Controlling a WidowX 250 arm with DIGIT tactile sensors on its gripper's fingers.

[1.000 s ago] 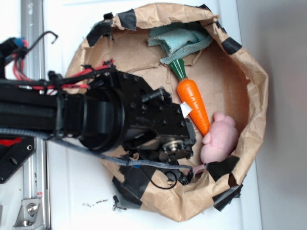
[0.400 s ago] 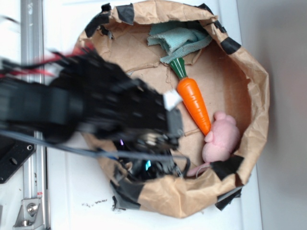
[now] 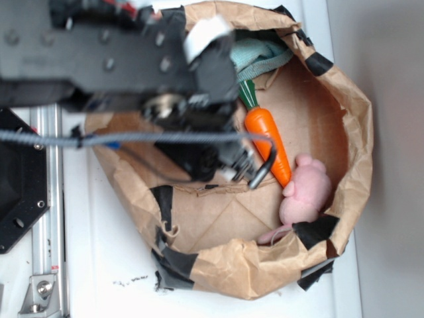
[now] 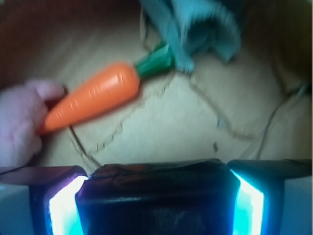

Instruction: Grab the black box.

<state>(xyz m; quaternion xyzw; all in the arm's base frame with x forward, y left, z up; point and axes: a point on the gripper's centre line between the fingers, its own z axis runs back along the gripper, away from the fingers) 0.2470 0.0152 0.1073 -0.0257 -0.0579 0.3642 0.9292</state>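
Note:
In the wrist view the black box (image 4: 155,196), glossy and creased, fills the gap between my two lit fingers (image 4: 62,208), and my gripper (image 4: 156,178) is shut on it. The box hangs above the brown paper floor. In the exterior view my gripper (image 3: 209,162) is over the middle of the paper bowl, left of the carrot. There the box cannot be told apart from the dark gripper parts.
An orange carrot (image 3: 268,142) lies just right of the gripper, with a pink plush toy (image 3: 303,192) beyond it and a teal cloth (image 3: 255,53) at the top. The taped brown paper rim (image 3: 351,132) rings them all. A black plate (image 3: 20,192) and a metal rail (image 3: 50,265) sit at the left.
The arm has swung from the lower part of the bowl toward the top of the frame. The bowl floor at the lower left now shows.

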